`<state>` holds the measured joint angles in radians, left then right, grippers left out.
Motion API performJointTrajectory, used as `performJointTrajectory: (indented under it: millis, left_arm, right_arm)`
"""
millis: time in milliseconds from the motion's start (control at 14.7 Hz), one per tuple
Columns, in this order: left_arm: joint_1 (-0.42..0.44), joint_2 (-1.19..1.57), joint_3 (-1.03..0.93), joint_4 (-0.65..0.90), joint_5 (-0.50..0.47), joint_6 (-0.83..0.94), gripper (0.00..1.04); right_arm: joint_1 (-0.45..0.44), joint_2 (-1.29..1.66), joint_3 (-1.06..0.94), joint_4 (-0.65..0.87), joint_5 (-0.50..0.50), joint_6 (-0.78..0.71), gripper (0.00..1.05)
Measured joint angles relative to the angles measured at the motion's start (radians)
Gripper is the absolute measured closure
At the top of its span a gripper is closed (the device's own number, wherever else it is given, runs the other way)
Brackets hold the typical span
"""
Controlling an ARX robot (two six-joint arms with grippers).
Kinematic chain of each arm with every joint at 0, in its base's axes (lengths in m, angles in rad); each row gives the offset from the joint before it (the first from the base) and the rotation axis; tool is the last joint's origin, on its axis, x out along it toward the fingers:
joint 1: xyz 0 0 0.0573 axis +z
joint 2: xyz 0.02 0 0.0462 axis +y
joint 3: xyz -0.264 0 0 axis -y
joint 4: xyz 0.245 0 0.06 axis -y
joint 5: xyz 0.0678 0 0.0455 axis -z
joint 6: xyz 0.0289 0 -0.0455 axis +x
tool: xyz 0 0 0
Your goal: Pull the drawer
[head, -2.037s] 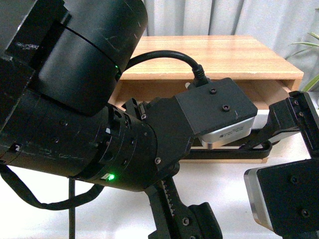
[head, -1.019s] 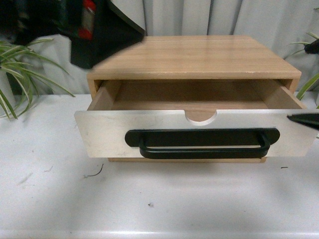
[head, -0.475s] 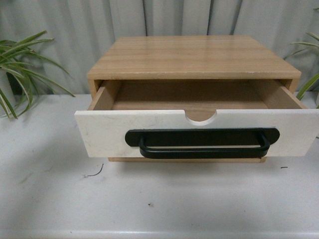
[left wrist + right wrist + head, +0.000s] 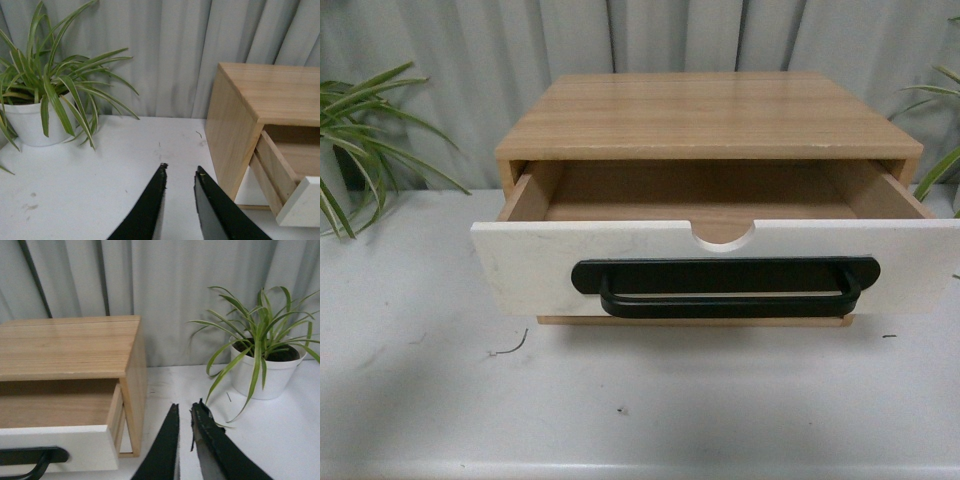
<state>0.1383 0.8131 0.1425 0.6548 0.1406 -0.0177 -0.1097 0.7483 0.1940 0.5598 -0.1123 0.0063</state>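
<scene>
1. The drawer (image 4: pixel 520 265) stands pulled partway out of a wooden box (image 4: pixel 710 115) at the middle of the table (image 4: pixel 620 400), its front toward the near side.
2. The part of the drawer's inside that shows is bare, light brown wood: floor and side walls.
3. The drawer front is a flat white panel with a half-round notch (image 4: pixel 723 236) cut in its top edge. A long black bar handle (image 4: pixel 725 288) with rounded ends sits below the notch.
4. The box has a smooth top with straight grain and square edges.
5. A round white pot (image 4: pixel 27 122) on the far left holds a plant (image 4: pixel 55 80) with long, striped, arching leaves. A second white pot (image 4: pixel 262 372) on the far right holds a like plant (image 4: pixel 255 332).
6. The table is white and matte, with a few small dark specks. A pleated grey curtain (image 4: pixel 470 60) hangs behind.
7. The left gripper (image 4: pixel 181 170) hangs left of the box, its black tapered fingers slightly spread, holding nothing.
8. The right gripper (image 4: pixel 184 407) hangs right of the box, its fingers almost pressed together with only a slit between them, holding nothing.
</scene>
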Motion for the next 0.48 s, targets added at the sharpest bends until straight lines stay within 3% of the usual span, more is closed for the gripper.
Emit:
performJointTrajectory:
  millis: [68,136,204,340,475]
  left_arm:
    - [-0.013,-0.033,-0.021,-0.015,-0.014,0.0,0.92]
    - [-0.026,-0.07,-0.034,-0.032,-0.029,-0.001,1.04]
    - [-0.041,-0.113,-0.046,-0.053,-0.04,0.003,1.03]
    - [-0.132,-0.188,-0.076,-0.109,-0.132,0.003,1.03]
    - [-0.141,-0.258,-0.095,-0.158,-0.142,0.005,1.03]
  right_arm:
    - [0.014,-0.026,-0.022,-0.008,0.007,0.0,1.0]
    - [0.019,-0.059,-0.05,-0.021,0.017,-0.004,1.03]
    - [0.079,-0.092,-0.071,-0.039,0.099,-0.003,1.03]
    - [0.115,-0.156,-0.097,-0.066,0.108,-0.005,1.03]
    - [0.109,-0.223,-0.126,-0.106,0.111,-0.006,1.03]
